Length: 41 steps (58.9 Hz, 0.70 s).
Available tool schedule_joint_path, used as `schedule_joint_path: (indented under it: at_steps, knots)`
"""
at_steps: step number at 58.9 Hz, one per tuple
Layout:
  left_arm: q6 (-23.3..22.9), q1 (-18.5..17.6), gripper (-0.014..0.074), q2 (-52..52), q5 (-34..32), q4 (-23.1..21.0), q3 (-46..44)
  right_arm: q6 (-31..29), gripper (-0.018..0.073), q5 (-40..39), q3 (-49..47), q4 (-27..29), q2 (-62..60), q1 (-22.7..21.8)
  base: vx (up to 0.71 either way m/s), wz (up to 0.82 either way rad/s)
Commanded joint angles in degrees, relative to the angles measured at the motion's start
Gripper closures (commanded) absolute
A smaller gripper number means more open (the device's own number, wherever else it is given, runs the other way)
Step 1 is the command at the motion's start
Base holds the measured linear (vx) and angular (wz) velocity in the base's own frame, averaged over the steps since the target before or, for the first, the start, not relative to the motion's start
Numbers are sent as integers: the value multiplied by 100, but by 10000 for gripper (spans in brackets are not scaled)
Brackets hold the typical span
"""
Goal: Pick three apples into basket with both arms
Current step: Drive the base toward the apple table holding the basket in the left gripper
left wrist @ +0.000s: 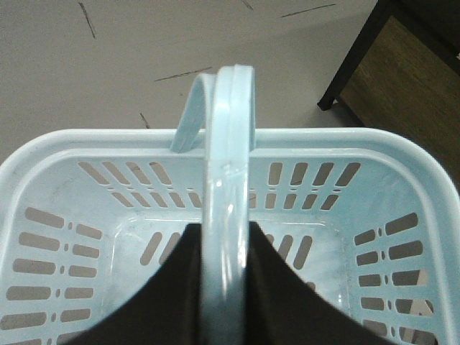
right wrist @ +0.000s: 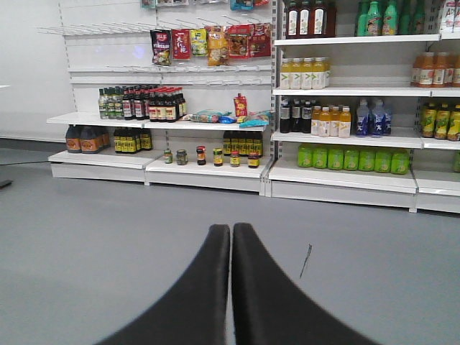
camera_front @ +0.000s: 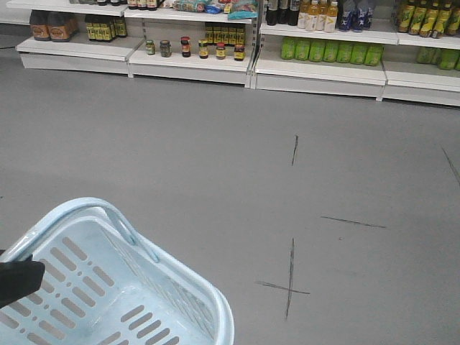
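Ahead, stocked shelves (camera_front: 316, 72) — left hand (left wrist: 226, 237) grips basket (left wrist: 86, 136) handle.

Left gripper (left wrist: 225, 231) clamps the basket handle (left wrist: 230, 129); right gripper (right wrist: 231, 228) is closed.

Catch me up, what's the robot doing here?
The left tool clamps the hinged handle of the pale blue slotted plastic basket, which hangs tilted over the grey floor. Its visible interior is empty. The right tool is shut on nothing, pointing at white store shelves of bottles and jars. No apples show in any view.
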Motion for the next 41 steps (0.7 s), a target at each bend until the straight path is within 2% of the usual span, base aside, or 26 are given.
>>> schedule_joint_path:
  at_steps: [1, 41]
  knots:
    - [-64, -8, 602, -24, -493, -28, -136, -46, 564, -410, 51, -42, -67, -27, 26, -15]
    - [-64, -8, 602, -24, -493, -28, -136, -46, 564, -410, 51, -42, -67, -27, 24, -26]
